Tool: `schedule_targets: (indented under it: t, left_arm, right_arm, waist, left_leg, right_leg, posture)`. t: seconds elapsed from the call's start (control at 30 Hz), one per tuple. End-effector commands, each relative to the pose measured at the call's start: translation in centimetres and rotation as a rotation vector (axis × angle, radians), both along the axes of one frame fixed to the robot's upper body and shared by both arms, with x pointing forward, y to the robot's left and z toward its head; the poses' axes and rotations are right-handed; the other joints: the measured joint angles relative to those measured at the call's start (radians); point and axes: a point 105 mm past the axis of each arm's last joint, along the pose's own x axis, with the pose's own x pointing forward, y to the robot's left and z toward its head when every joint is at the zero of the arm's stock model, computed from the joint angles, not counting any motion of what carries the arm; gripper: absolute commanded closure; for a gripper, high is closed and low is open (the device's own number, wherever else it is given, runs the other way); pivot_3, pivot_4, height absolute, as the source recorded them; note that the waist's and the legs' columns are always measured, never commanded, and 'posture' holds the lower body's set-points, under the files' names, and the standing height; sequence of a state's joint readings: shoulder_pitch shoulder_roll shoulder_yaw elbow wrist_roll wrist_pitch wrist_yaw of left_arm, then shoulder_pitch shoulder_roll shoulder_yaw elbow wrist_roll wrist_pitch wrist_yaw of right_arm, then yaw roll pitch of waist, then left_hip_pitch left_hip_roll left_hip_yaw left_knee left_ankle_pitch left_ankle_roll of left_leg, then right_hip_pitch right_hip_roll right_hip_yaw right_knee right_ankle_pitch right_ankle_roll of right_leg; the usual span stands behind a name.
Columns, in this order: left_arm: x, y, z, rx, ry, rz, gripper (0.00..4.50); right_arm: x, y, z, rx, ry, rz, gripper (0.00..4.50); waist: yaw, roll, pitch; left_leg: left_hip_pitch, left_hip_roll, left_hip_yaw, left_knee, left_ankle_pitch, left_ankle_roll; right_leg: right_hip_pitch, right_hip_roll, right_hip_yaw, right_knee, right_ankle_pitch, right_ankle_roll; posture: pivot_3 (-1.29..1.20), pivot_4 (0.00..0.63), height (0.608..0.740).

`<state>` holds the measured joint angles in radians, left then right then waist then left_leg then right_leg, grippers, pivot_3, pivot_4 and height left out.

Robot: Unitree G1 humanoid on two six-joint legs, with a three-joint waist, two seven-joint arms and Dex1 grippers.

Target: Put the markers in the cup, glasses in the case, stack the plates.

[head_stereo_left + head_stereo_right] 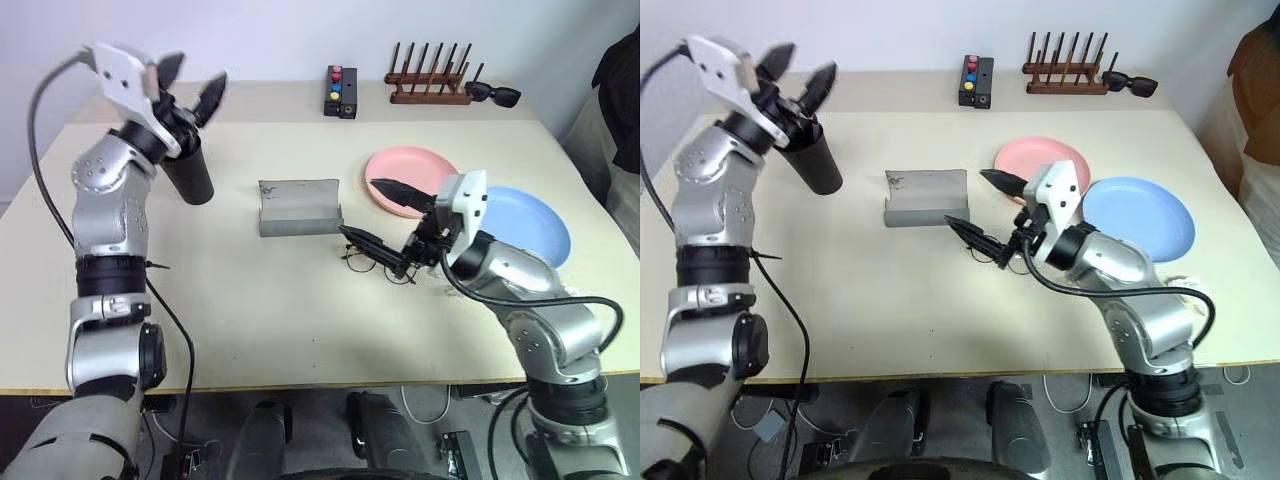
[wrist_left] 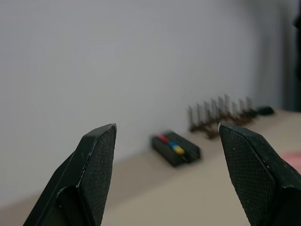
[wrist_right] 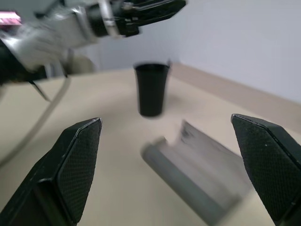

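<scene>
The black cup (image 1: 190, 172) stands on the table at the far left. My left gripper (image 1: 192, 84) hangs open and empty well above its rim. A marker's end sticks up out of the cup. The grey case (image 1: 298, 208) lies open at the table's middle. The wire-framed glasses (image 1: 360, 263) lie on the table just in front of the case's right end. My right gripper (image 1: 386, 218) is wide open there, its lower finger over the glasses and its upper finger over the edge of the pink plate (image 1: 420, 165). The blue plate (image 1: 535, 225) lies to the right of the pink one.
At the table's back edge stand a black box with coloured buttons (image 1: 341, 92) and a wooden peg rack (image 1: 430, 85), with black sunglasses (image 1: 493, 94) beside the rack. A person (image 1: 622, 75) stands at the far right edge.
</scene>
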<state>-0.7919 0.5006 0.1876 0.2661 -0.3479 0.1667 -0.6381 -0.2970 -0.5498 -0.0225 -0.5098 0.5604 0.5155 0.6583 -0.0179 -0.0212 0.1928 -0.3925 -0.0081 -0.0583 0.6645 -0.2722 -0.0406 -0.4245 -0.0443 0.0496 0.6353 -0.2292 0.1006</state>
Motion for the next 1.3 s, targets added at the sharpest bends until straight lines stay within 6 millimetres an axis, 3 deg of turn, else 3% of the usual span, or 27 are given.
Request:
schedule_targets:
  t: [0.03, 0.13, 0.4, 0.57, 0.6, 0.67, 0.87, 1.1, 1.3]
  left_arm:
    - [-1.5, -1.9, -0.6, 0.074, 0.04, -0.089, 0.99]
    - [-2.4, -3.1, -3.3, 0.15, 0.134, -0.152, 0.99]
    - [-3.6, -5.1, -7.5, 0.318, 0.281, -0.265, 0.99]
    - [-3.8, -6.5, -8.4, 0.354, 0.321, -0.348, 0.99]
    - [-3.9, -6.8, -8.6, 0.37, 0.324, -0.368, 0.46]
    - [-4.0, -7.3, -9.0, 0.404, 0.333, -0.401, 0.09]
    - [-2.8, -8.2, -11.3, 0.555, 0.407, -0.519, 0.09]
    - [-2.3, -9.4, -11.6, 0.659, 0.393, -0.622, 0.09]
    - [-0.7, -7.7, -12.7, 0.767, 0.452, -0.527, 0.09]
  right_arm:
    - [-0.6, -0.9, 0.6, -0.037, -0.047, -0.012, 0.0]
    - [-0.4, -2.0, -0.1, -0.082, -0.029, -0.053, 0.0]
    - [-1.4, -3.5, -1.6, -0.195, 0.007, -0.079, 0.0]
    - [-1.8, -3.6, -1.9, -0.19, 0.012, -0.103, 0.0]
    - [-1.9, -3.5, -2.0, -0.189, 0.015, -0.105, 0.0]
    - [-2.1, -3.5, -2.2, -0.187, 0.02, -0.107, 0.0]
    - [-2.1, -2.9, -2.6, -0.202, 0.023, -0.094, 0.0]
    - [-2.2, -2.5, -3.0, -0.192, 0.023, -0.112, 0.0]
    - [-2.6, -2.0, -3.4, -0.181, 0.031, -0.109, 0.0]
  waist:
    - [-0.001, 0.0, 0.0]
    - [0.0, 0.0, 0.0]
    - [0.004, 0.0, 0.0]
    - [0.004, 0.0, 0.0]
    - [0.004, 0.0, 0.0]
    - [0.004, 0.0, 0.0]
    - [0.004, 0.0, 0.0]
    - [0.005, 0.0, 0.0]
    - [0.002, 0.0, 0.0]
  left_leg:
    - [0.0, 0.0, 0.0, 0.0, 0.0, 0.0]
    - [0.0, 0.0, 0.0, 0.0, 0.0, 0.0]
    - [0.0, 0.0, 0.001, 0.0, 0.0, 0.0]
    - [0.0, 0.0, 0.001, 0.0, 0.0, 0.0]
    - [0.0, 0.0, 0.001, 0.0, 0.0, 0.0]
    - [0.0, 0.0, 0.001, 0.0, 0.0, 0.0]
    - [0.0, 0.0, 0.001, 0.001, 0.0, 0.0]
    - [-0.001, 0.0, 0.001, 0.0, 0.0, 0.0]
    - [0.0, 0.0, 0.001, 0.0, 0.0, 0.0]
  right_leg:
    - [0.0, 0.0, 0.0, 0.0, 0.0, 0.0]
    - [0.0, 0.0, 0.0, 0.0, 0.0, 0.0]
    - [0.001, 0.0, 0.0, -0.002, 0.0, 0.0]
    - [0.001, 0.0, 0.0, -0.002, 0.0, 0.0]
    - [0.001, 0.0, 0.0, -0.002, 0.0, 0.0]
    - [0.001, 0.0, 0.0, -0.002, 0.0, 0.0]
    - [0.002, 0.001, 0.0, -0.003, -0.001, -0.001]
    - [0.002, 0.001, 0.0, -0.004, -0.001, 0.0]
    - [0.002, 0.001, 0.001, -0.003, -0.001, 0.0]
  posture:
    - [0.0, 0.15, 0.735]
    - [0.0, 0.15, 0.735]
    - [0.0, 0.15, 0.735]
    - [0.0, 0.15, 0.735]
    - [0.0, 0.15, 0.735]
    - [0.0, 0.15, 0.735]
    - [0.0, 0.15, 0.735]
    - [0.0, 0.15, 0.735]
    - [0.0, 0.15, 0.735]
